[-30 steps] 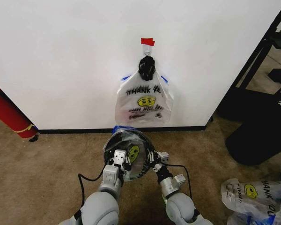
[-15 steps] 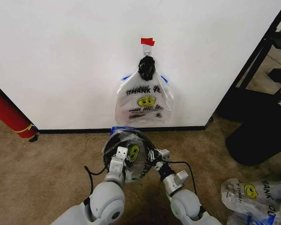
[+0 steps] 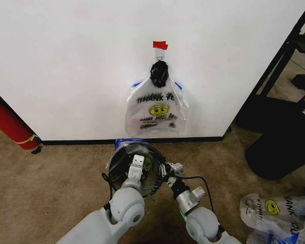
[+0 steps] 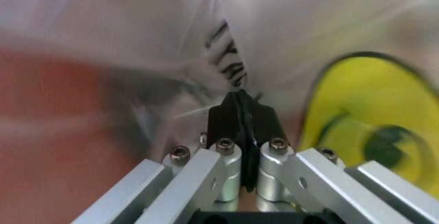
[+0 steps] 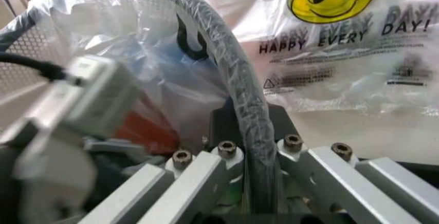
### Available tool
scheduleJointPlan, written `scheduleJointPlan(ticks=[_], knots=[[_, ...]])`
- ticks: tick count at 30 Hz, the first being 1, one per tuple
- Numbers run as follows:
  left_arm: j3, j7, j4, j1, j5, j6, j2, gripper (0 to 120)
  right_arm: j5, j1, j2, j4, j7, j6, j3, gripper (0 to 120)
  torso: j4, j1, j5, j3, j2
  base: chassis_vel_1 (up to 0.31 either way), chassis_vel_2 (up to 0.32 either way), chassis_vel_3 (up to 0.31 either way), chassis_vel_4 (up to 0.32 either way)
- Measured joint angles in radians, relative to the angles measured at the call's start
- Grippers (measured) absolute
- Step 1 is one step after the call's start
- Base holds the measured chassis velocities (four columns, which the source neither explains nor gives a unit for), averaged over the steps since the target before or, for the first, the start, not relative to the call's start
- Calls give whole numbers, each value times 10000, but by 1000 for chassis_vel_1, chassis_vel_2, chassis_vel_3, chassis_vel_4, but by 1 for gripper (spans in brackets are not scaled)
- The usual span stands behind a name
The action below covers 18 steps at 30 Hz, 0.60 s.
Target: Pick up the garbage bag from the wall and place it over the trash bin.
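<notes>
Thin translucent white smiley-print garbage bag [image 3: 142, 165] already draped in the round black wire-mesh trash bin [image 3: 123, 151] below the white wall [image 3: 66, 66], left gripper [image 4: 241, 112] pinched on film, right gripper [image 5: 248, 118] apparently clamping bagged rim; final seating seemingly left.

Bare carpet [image 3: 66, 173] left of trash bin [image 3: 123, 152], wall [image 3: 66, 66] close behind

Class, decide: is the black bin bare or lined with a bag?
Lined: clear plastic drapes over the bin's rim and mesh.
</notes>
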Motion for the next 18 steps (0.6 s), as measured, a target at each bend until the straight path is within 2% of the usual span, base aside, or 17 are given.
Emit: scheduleJointPlan(ticks=[18], knots=[[247, 85, 1537, -942, 317, -249, -290, 0, -16, -379, -310, 351, -367, 289, 78, 0, -1, 0, -1, 0, 0, 0, 0, 0, 0]])
